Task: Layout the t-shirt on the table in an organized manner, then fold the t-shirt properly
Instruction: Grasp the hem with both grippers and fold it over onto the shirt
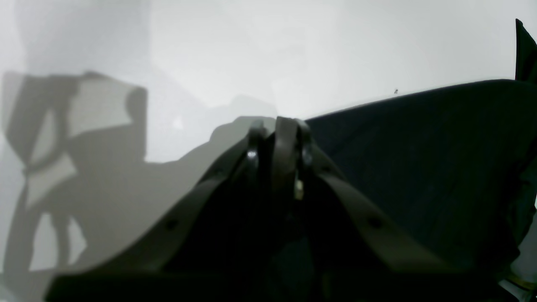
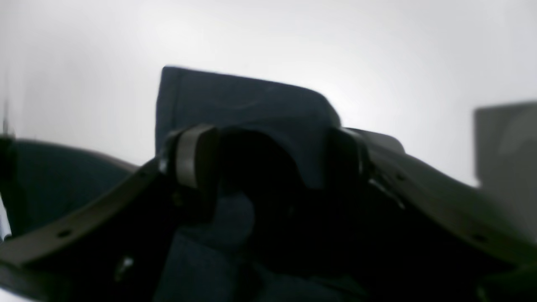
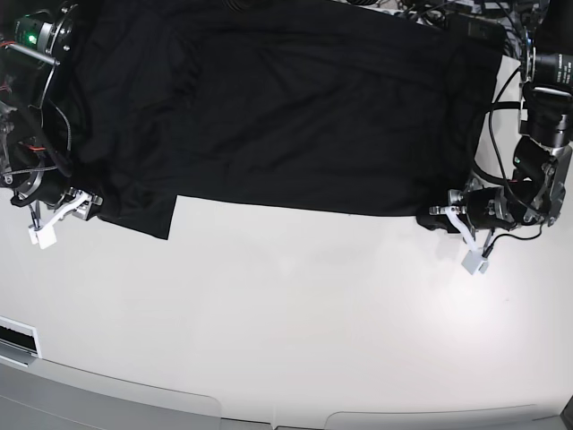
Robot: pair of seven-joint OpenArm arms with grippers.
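T-shirt [image 3: 286, 107]: spread wide and mostly flat across the top of the frame on the tabletop [image 3: 286, 322].
Left end effector [image 3: 445, 213]: pressed together at the shirt's lower right edge.
Right end effector [image 3: 94, 202]: spread around a sleeve edge, lower left.
Done: laying out, nearly.
Left: all folding.

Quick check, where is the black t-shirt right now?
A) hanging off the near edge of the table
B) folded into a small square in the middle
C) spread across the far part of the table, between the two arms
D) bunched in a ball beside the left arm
C: in the base view the t-shirt lies spread wide over the far part of the table, spanning from one arm to the other, and the near part of the table is bare.
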